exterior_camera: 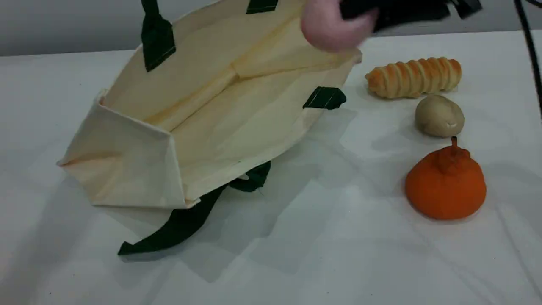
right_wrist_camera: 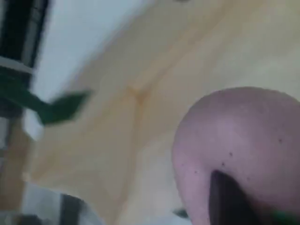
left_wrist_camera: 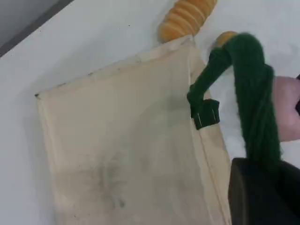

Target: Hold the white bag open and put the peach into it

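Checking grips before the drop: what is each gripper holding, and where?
The left gripper holds the white bag by one green strap handle. The right gripper holds the peach by its side, over the bag's opening.

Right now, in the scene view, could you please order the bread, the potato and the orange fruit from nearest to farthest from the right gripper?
From the right gripper:
1. Bread, at the back right.
2. Potato, just in front of the bread.
3. Orange fruit, farthest forward.

Lab-like test bench: white-covered table (exterior_camera: 338, 262) against plain grey wall (exterior_camera: 63, 25).
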{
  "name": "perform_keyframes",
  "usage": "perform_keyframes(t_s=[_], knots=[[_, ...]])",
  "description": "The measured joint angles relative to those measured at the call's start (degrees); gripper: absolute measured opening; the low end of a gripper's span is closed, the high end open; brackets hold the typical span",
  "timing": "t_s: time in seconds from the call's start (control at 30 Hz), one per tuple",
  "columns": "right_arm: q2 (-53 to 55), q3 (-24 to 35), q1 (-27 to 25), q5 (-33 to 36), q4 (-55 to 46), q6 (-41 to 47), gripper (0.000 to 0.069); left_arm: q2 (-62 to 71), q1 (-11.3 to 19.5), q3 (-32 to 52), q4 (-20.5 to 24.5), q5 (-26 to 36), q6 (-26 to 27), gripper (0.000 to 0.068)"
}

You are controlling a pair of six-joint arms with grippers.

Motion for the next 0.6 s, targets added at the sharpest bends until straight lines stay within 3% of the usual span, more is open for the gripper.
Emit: perform_keyframes(t_s=[0.6], knots=[[6.2, -0.1, 5.9, -3.3, 13.4, -11.4, 0.0226, -0.7, 0.0, 0.0, -0.5, 0.1, -0.2, 0.0101]])
